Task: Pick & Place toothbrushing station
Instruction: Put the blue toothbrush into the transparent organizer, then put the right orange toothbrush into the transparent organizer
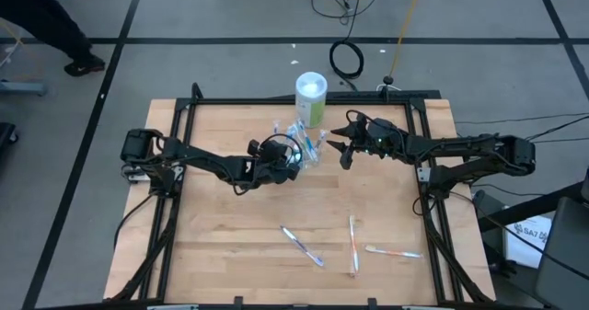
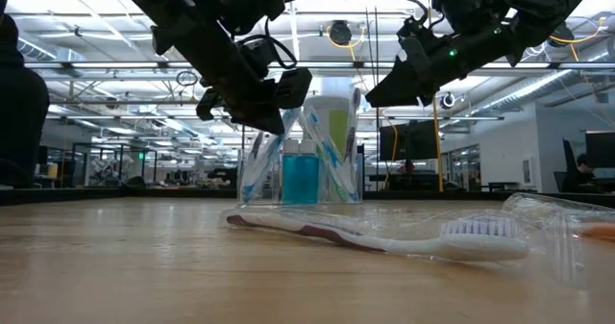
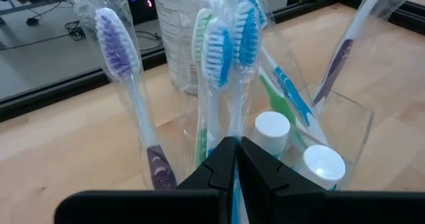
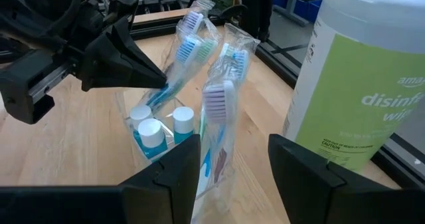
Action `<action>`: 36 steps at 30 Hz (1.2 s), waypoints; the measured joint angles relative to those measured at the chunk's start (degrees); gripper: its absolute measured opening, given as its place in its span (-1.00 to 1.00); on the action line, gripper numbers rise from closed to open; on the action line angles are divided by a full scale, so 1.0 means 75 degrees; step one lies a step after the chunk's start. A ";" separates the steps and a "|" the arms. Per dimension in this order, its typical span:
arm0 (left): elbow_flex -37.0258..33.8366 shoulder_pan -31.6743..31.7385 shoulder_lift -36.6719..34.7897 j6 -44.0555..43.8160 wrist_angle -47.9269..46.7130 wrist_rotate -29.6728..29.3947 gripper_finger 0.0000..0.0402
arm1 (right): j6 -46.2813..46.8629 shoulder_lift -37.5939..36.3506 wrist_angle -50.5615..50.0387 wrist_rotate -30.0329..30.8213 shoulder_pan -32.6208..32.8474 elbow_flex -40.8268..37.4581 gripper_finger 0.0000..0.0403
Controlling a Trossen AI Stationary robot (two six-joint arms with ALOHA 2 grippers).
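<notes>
Toothbrushes (image 3: 219, 58) in clear wrappers stand in the small clear cup (image 1: 306, 150) at upper centre of the high view, with white-capped blue tubes (image 4: 151, 136). The left gripper (image 3: 236, 159) is pinched shut on nothing, in front of the brushes in the cup; best to lower the next one straight and let go only once seated. The right gripper (image 4: 234, 159) hovers beside, jaws wide, empty. Three more brushes (image 1: 354, 246) lie lower right; a white-and-green canister (image 1: 311, 97) stands just behind.

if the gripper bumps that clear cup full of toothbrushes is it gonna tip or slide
Probably tips fairly easily: the clear cup is small and thin-walled, and the wrapped toothbrushes stand tall above its rim, leaning outward. The blue white-capped tubes low inside may steady it a little. On the smooth wooden table it could also slide, being likely light.
</notes>
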 joint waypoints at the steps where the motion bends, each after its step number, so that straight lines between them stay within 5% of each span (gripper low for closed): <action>1: 0.0000 -0.0003 0.0000 0.0002 -0.0005 0.0005 -0.89 | 0.0000 0.0000 0.0000 0.0003 0.0000 0.0000 -0.15; 14: 0.0003 0.0000 -0.0003 0.0288 -0.0157 0.0430 -0.87 | 0.0006 0.0000 -0.0164 0.0001 0.0000 0.0000 -0.15; 26: -0.0003 -0.0009 -0.0059 0.0312 -0.0197 0.0698 -0.22 | 0.0008 0.0000 -0.0418 -0.0021 0.0003 -0.0003 -0.12; 36: -0.0015 -0.0009 -0.0980 0.0040 -0.1080 0.1380 -0.13 | 0.0283 0.0000 -0.0752 -0.0021 0.0003 -0.0003 -0.13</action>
